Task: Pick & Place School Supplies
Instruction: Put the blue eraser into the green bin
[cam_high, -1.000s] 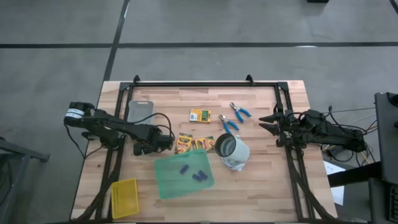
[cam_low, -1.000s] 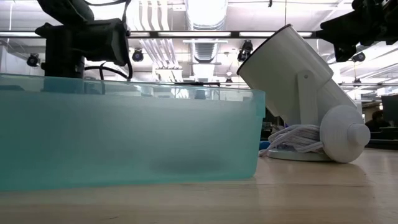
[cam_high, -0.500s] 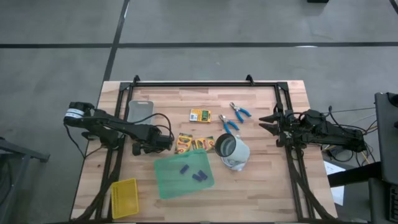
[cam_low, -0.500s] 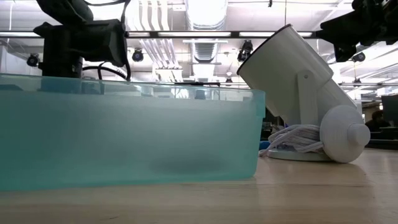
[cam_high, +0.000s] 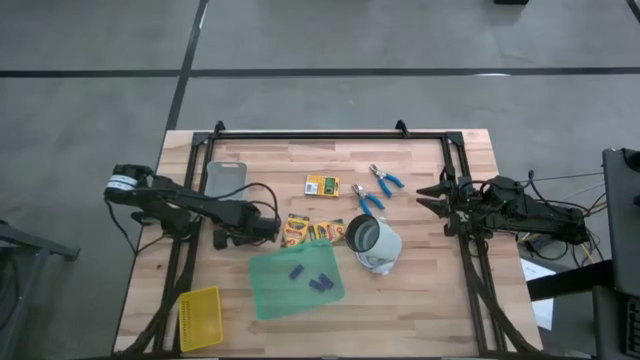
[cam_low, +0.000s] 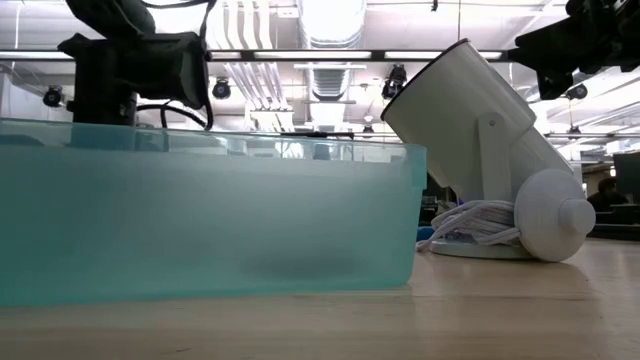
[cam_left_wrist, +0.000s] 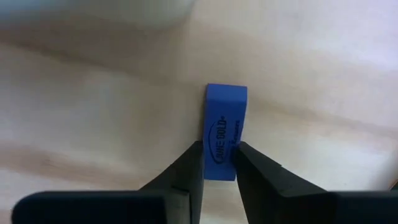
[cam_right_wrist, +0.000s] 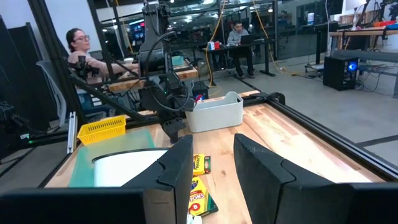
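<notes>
The right gripper (cam_right_wrist: 211, 168) hangs over the desk (cam_right_wrist: 292, 140), its two dark fingers (cam_right_wrist: 177, 165) standing apart with nothing between them. Past them lie crayon boxes (cam_right_wrist: 200, 164) on the wood, beside a white round thing (cam_right_wrist: 127, 165) and a green sheet (cam_right_wrist: 84, 163). Farther off stand a white bin (cam_right_wrist: 216, 112), a yellow basket (cam_right_wrist: 101, 130) and the other arm (cam_right_wrist: 163, 81). Beyond the desk's far edge, two people (cam_right_wrist: 84, 53) sit in the room.

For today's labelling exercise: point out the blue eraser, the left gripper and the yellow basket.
blue eraser (cam_left_wrist: 225, 124): left wrist view, printed top face.
left gripper (cam_left_wrist: 217, 163): left wrist view, midway between fingertips.
yellow basket (cam_high: 199, 319): high view, mesh floor.
</notes>
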